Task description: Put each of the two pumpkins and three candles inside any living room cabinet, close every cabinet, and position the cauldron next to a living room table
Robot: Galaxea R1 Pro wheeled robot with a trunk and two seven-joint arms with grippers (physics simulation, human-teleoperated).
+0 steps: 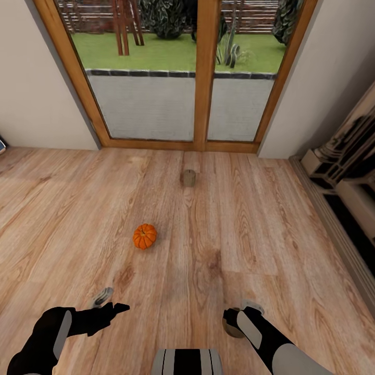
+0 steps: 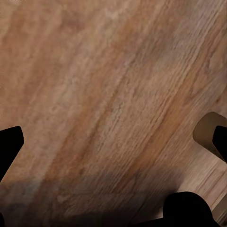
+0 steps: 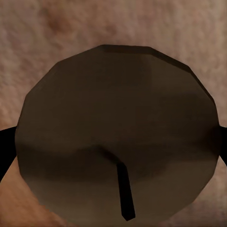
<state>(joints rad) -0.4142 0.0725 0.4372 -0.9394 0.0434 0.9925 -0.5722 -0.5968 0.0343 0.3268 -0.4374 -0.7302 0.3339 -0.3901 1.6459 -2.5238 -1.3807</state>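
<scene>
While my head camera looks down over the wooden floor (image 1: 250, 229) toward the glass door (image 1: 200, 78), I use the pumpkin (image 1: 145, 236) as my marker: it sits alone on the boards, well short of the door. One candle (image 1: 188, 178) stands upright beyond the pumpkin, between it and the door and a little toward my right side. A second candle (image 1: 233, 324) is on the near side of the pumpkin, off to my right, and my right gripper (image 1: 233, 319) is down on it; in the right wrist view its round top (image 3: 118, 142) with a dark wick looms very close, a black finger (image 3: 4, 151) at each side of it. The fingers flank that candle, but I cannot tell whether they press it or only straddle it. My left gripper (image 1: 112, 308) hangs low on the near side of the pumpkin, off to my left, with nothing between its fingers; from the left wrist view I judge them spread, one dark tip (image 2: 9, 146) at each edge over bare boards. A fireplace stands along the wall far to the pumpkin's right
</scene>
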